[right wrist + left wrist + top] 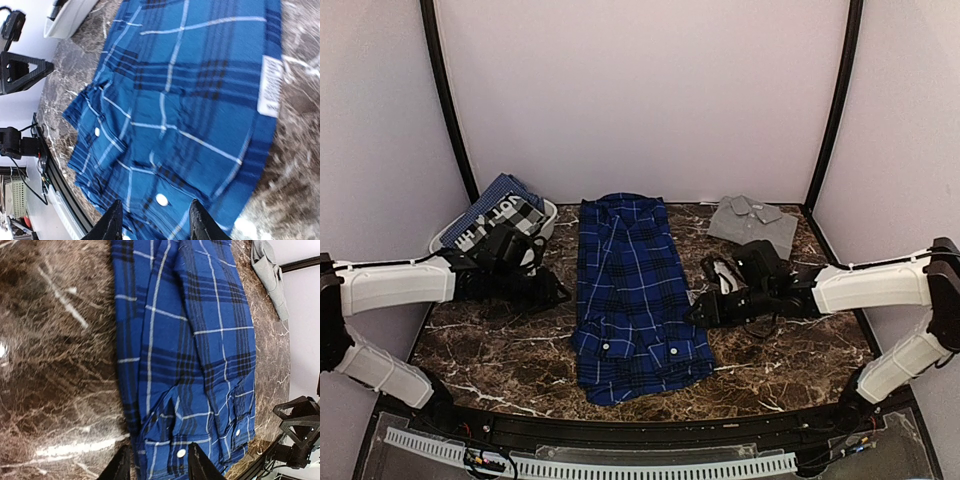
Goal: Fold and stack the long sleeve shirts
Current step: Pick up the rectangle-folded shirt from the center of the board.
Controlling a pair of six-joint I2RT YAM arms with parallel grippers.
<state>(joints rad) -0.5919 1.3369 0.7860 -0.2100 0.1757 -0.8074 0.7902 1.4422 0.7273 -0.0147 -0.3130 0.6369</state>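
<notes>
We find the plaid shirt (630,290) in the middle of the counter (490,350), narrowed into a long strip whose long axis runs from the far edge toward the arm bases, with cuffs and white buttons at the near end. The left hand (553,291) hovers just beside its left edge and the right hand (698,310) just beside its right edge. The shirt lies between them, and both hands are about equally near, level with the strip's near half. Each hand's fingers stand apart with nothing gripped, and the wrist views show only cloth beyond the gap. We judge the next fold must carry one end over the other along that long axis. The grey shirt (752,222) lies folded at the far right, nearer the right arm. At the far left a white basket (550,212) holds bunched checked cloth (505,215), blue with a black-and-white piece.
</notes>
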